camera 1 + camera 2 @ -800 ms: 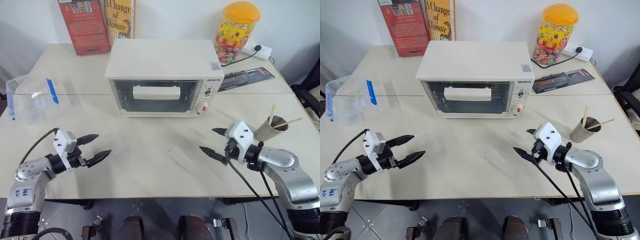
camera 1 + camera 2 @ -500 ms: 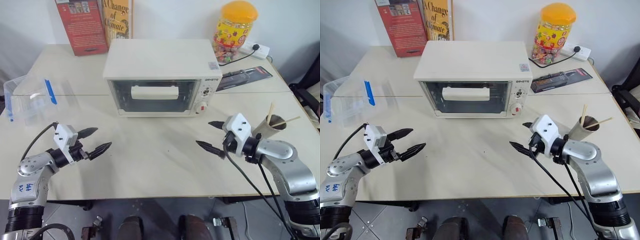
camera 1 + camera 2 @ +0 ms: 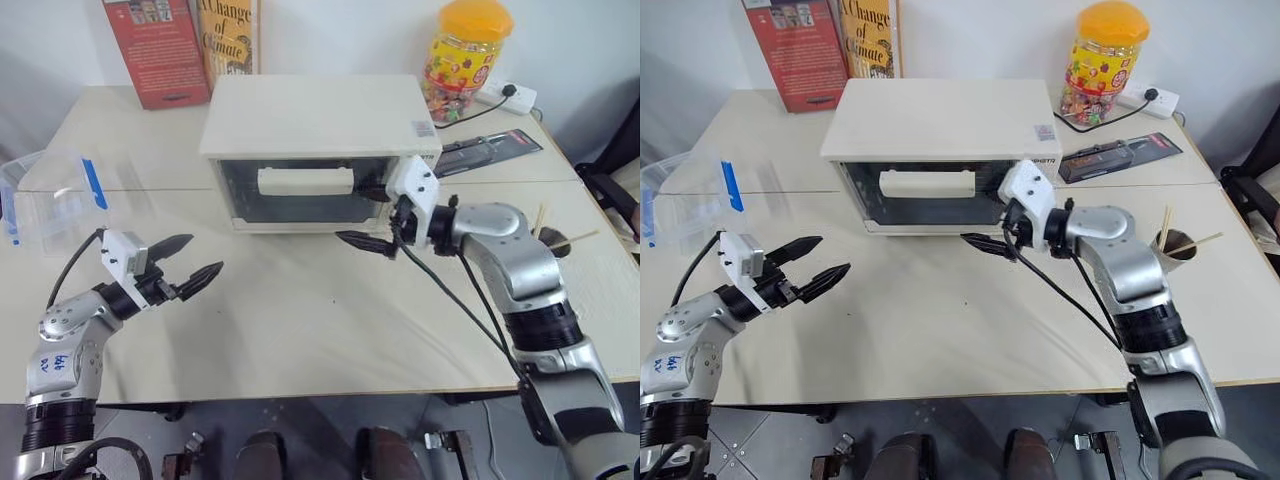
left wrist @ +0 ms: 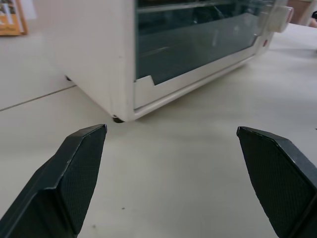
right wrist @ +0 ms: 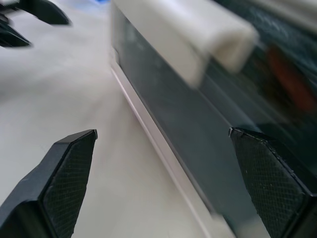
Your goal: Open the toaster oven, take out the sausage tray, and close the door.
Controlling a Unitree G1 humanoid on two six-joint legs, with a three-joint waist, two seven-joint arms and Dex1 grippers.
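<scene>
The cream-white toaster oven [image 3: 318, 122] stands at the table's middle with its glass door [image 3: 300, 190] closed and the bar handle [image 3: 305, 181] across it. My right gripper [image 3: 360, 215] is open right in front of the door's right end, one finger low by the door's bottom edge, touching nothing. In the right wrist view the handle [image 5: 198, 34] is close ahead, and a reddish blur [image 5: 287, 79] shows behind the glass. The sausage tray is hidden inside the oven. My left gripper [image 3: 205, 255] hovers open and empty over the table at the front left.
A clear plastic container with a blue clip [image 3: 50, 195] sits at the left edge. Books [image 3: 155, 50] lean on the back wall. A candy jar [image 3: 465, 55], a power strip [image 3: 510, 97] and a black pack [image 3: 490, 152] lie back right. A paper cup with sticks [image 3: 1170, 245] stands beside the right arm.
My right gripper has swung from the table's front right up and leftward to the oven door's right end. The left gripper has stayed about where it was.
</scene>
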